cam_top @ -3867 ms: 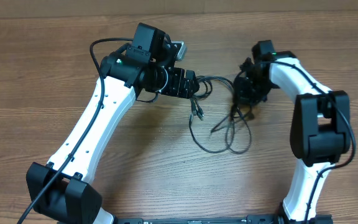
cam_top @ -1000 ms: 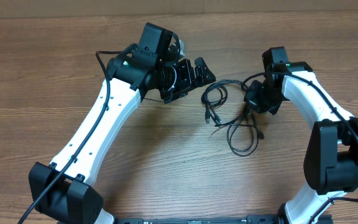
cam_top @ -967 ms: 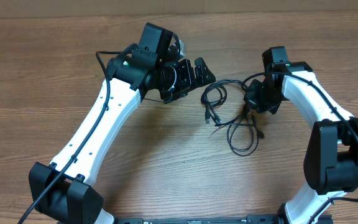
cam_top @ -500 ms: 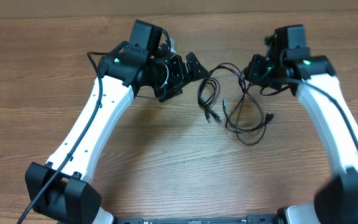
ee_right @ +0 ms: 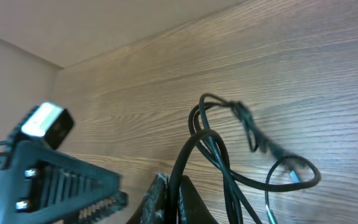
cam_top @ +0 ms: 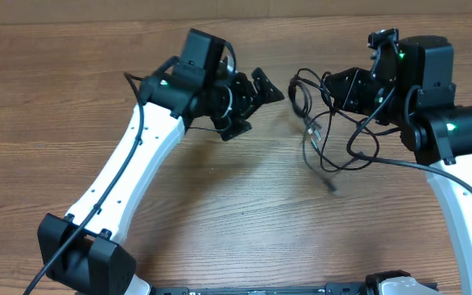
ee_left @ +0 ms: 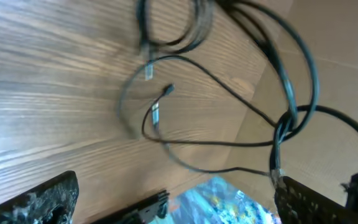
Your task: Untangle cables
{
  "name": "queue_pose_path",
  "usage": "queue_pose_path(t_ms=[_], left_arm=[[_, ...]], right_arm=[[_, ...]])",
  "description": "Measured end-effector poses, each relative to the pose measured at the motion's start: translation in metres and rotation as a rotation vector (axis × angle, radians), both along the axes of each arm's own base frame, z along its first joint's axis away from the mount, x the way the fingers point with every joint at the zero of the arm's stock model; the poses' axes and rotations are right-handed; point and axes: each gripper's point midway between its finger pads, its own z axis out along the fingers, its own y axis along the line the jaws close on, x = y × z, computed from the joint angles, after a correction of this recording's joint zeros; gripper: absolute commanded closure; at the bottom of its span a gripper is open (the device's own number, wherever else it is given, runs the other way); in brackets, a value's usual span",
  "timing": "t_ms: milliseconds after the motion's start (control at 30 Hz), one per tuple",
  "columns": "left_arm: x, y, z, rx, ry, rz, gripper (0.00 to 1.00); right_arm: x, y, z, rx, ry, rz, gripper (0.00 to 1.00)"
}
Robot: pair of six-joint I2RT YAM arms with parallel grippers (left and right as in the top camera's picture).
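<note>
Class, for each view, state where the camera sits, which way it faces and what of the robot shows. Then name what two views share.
Overhead: above the table, looking down; shows left arm, right arm, open left claw and right claw shut on cables.
Left wrist: on the left arm, facing table and cables; its spread fingers show at the bottom.
Right wrist: on the right arm, facing the table; its shut fingers show below.
Shared: overhead and right wrist both show the left claw.
</note>
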Motion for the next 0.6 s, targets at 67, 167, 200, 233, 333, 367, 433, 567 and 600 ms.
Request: queue_pose_path(t_ms=[67, 167, 200, 233, 333, 367, 433, 567, 600], left_arm=[[0.002, -0.010, 0.005, -0.020, -0.010, 0.011, 0.00], [0.005, -0.018, 0.011, -0.049, -0.014, 0.033, 0.00], [0.008, -0.021, 0.014, -0.065, -0.015, 0.049, 0.00], [0.010, -0.022, 0.016, -0.076, -0.013, 0.063, 0.00], [0.017, -0.023, 0.021, -0.099, -0.015, 0.099, 0.00], [0.017, -0.023, 0.021, -0.098, -0.010, 0.107, 0.00], [0.018, -0.023, 0.021, -0.097, -0.005, 0.117, 0.00], [0.018, -0.022, 0.021, -0.099, 0.003, 0.126, 0.00], [0.018, -0.022, 0.021, -0.099, 0.005, 0.128, 0.00]], right_arm=[[-0.003, 0.002, 0.003, 0.010, -0.005, 0.011, 0.96], [-0.009, 0.007, 0.006, 0.036, -0.001, 0.041, 0.96], [-0.011, 0.010, 0.007, 0.048, 0.002, 0.056, 0.96], [-0.012, 0.012, 0.008, 0.058, 0.003, 0.069, 0.96], [-0.017, 0.021, 0.013, 0.099, 0.003, 0.116, 0.96], [-0.018, 0.023, 0.015, 0.107, -0.003, 0.129, 0.96], [-0.019, 0.027, 0.019, 0.122, -0.018, 0.156, 0.96], [-0.027, 0.038, 0.034, 0.169, -0.065, 0.236, 0.96], [-0.029, 0.041, 0.038, 0.184, -0.076, 0.257, 0.96]])
